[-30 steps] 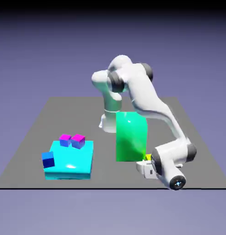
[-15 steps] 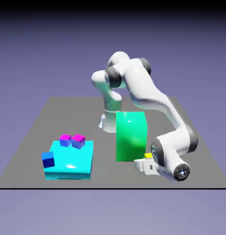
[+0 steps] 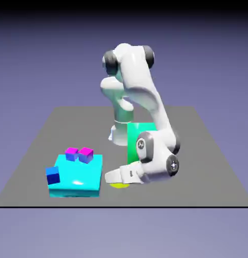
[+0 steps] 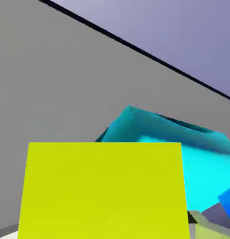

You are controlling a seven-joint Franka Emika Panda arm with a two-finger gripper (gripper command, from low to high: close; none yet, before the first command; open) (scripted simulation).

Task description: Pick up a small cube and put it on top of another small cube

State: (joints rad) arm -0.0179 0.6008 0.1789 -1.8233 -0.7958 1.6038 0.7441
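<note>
The small bright yellow cube (image 4: 105, 189) fills the lower half of the hand view and hides the fingertips. In the exterior view it shows only as a yellow sliver (image 3: 119, 185) under my gripper (image 3: 116, 180), which is shut on it just above the table. The hand lies low, pointing to the exterior view's left, close to the right edge of a flat cyan block (image 3: 75, 176). Two small magenta-topped cubes (image 3: 71, 153) (image 3: 86, 154) stand on that block's far edge. A dark blue small cube (image 3: 53, 175) sits at its left side.
A tall green block (image 3: 137, 137) stands behind my forearm, partly hidden by it. In the hand view the cyan block (image 4: 182, 149) lies just beyond the yellow cube, with a blue corner (image 4: 227, 203) at the right edge and grey table (image 4: 51, 84) around.
The arm has swung from the right of the green block to the exterior view's left, carrying the yellow cube to the cyan block's side. The jaws closed on the cube in that time.
</note>
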